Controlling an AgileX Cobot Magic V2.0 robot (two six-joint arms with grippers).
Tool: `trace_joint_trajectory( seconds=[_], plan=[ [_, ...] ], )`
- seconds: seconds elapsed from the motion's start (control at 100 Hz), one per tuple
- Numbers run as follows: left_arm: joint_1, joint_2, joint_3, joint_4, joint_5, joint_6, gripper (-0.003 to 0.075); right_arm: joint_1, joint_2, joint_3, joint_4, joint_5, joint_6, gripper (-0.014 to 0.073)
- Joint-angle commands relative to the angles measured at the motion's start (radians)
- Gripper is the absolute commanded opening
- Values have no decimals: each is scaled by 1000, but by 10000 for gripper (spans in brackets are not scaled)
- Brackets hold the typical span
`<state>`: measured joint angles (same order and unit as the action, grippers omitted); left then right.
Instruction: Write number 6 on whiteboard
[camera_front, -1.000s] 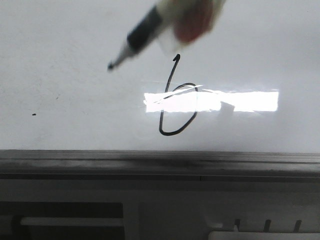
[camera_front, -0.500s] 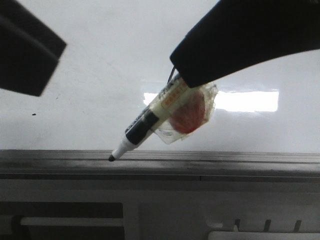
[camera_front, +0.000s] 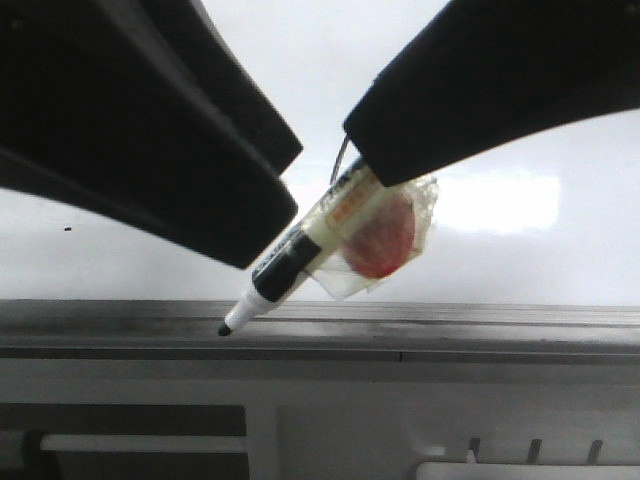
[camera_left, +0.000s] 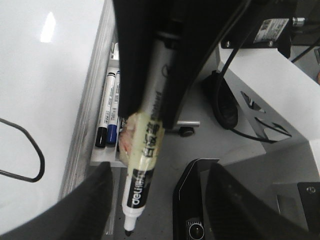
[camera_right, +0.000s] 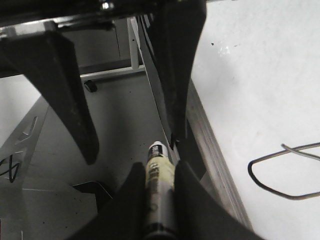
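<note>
The whiteboard (camera_front: 500, 260) stood behind both arms. The left tool (camera_left: 160, 215) had swung in, spread and empty. The right tool (camera_right: 160, 200) stayed clamped on the marker (camera_front: 290, 260), now lowered off the board. The number 6 (camera_right: 270, 185) looked finished.

Whiteboard (camera_front: 560, 270): glossy white, grey rail. Number 6 (camera_left: 25, 150): thin black line. Marker (camera_front: 300, 255): cream barrel, black band, white nose, black tip; clear tape over red patch. Grippers: black.
</note>
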<state>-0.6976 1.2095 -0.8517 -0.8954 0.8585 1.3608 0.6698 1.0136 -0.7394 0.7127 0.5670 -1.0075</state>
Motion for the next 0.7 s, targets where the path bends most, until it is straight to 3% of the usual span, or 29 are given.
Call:
trace_joint_trajectory(
  seconds=[0.0,0.69],
  plan=[
    [-7,-16,-36,-6,4,12,412,2,-9,-33,22,-32,-17,-64],
    [-7,-16,-36,35,-101,69,412,2,-9,-33,22,-128,-95,-64]
  ],
)
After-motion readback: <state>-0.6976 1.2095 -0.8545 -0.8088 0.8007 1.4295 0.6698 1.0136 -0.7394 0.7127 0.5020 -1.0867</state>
